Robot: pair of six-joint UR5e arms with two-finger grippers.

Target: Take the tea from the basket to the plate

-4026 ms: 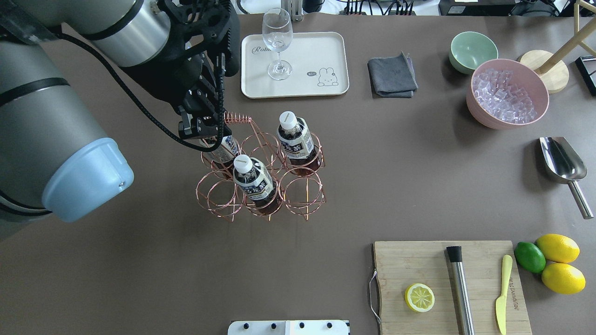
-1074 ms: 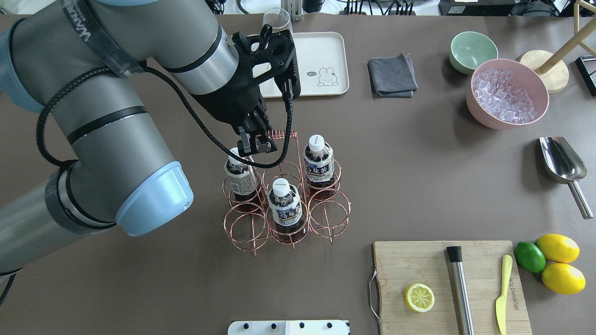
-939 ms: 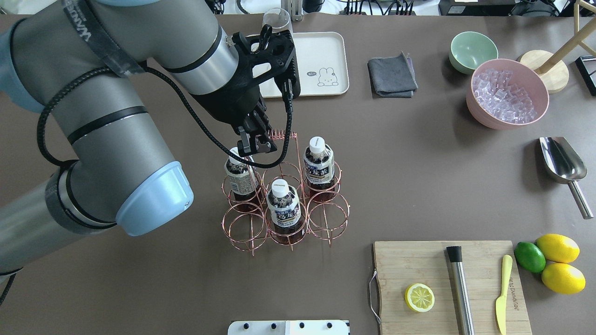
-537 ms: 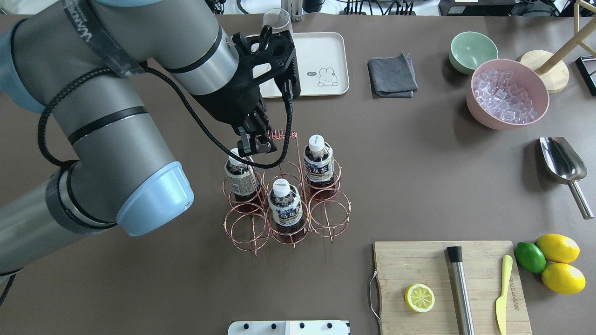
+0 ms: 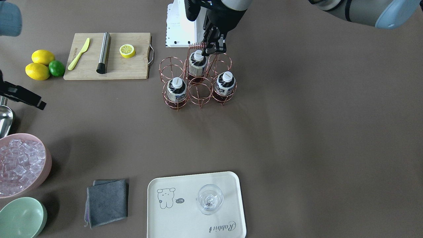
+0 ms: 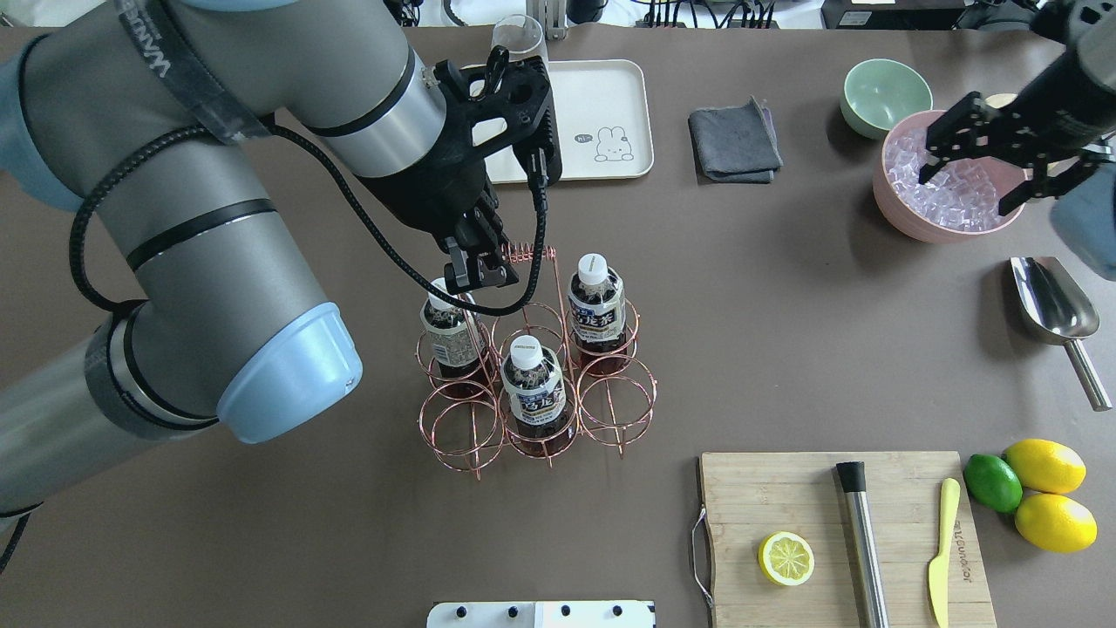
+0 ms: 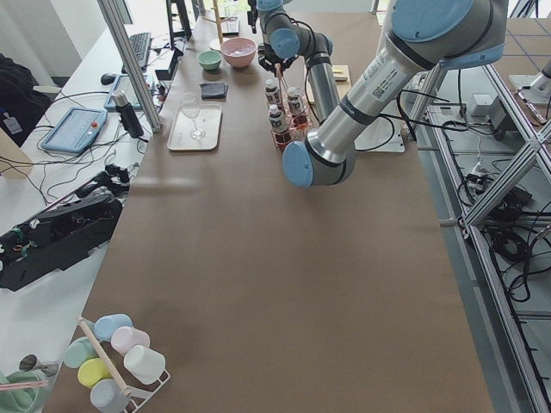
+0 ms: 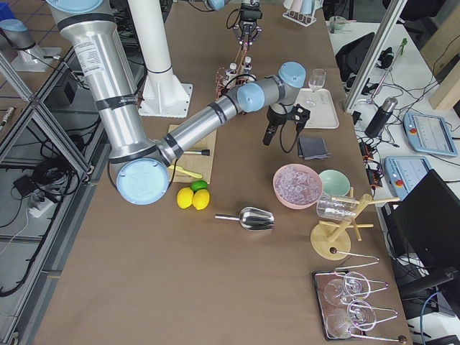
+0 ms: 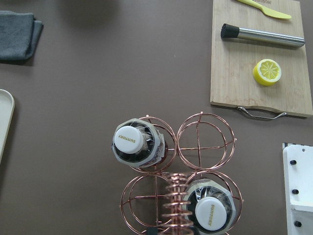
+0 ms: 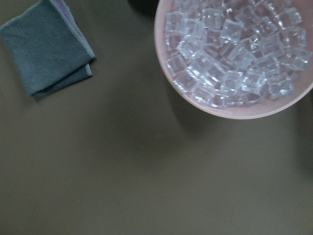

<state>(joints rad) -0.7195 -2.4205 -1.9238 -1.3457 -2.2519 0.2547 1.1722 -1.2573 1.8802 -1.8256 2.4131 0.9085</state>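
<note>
The copper wire basket [image 6: 615, 417] holds three tea bottles with white caps: back left [image 6: 451, 330], front middle [image 6: 534, 391] and back right [image 6: 597, 307]. My left gripper [image 6: 478, 275] is shut on the coiled top of the basket's handle [image 6: 527, 253]. It also shows in the front-facing view [image 5: 214, 49]. The left wrist view looks down on two caps [image 9: 129, 139] [image 9: 212, 213]. I cannot tell whether the basket touches the table. The cream plate [image 6: 602, 96] lies beyond the basket, partly hidden by my left arm. My right gripper [image 6: 968, 194] is open and empty above the pink bowl.
A stemmed glass [image 5: 210, 200] stands on the plate. A pink bowl of ice [image 6: 907, 218], a green bowl [image 6: 881, 92], a grey cloth [image 6: 735, 144] and a metal scoop [image 6: 1051, 301] are at the right. A cutting board [image 6: 785, 488] with a lemon half lies front right.
Over four seconds my left gripper carried the basket to the right and nearer. In the last second it only swayed slightly. My right arm has come into view over the ice bowl.
</note>
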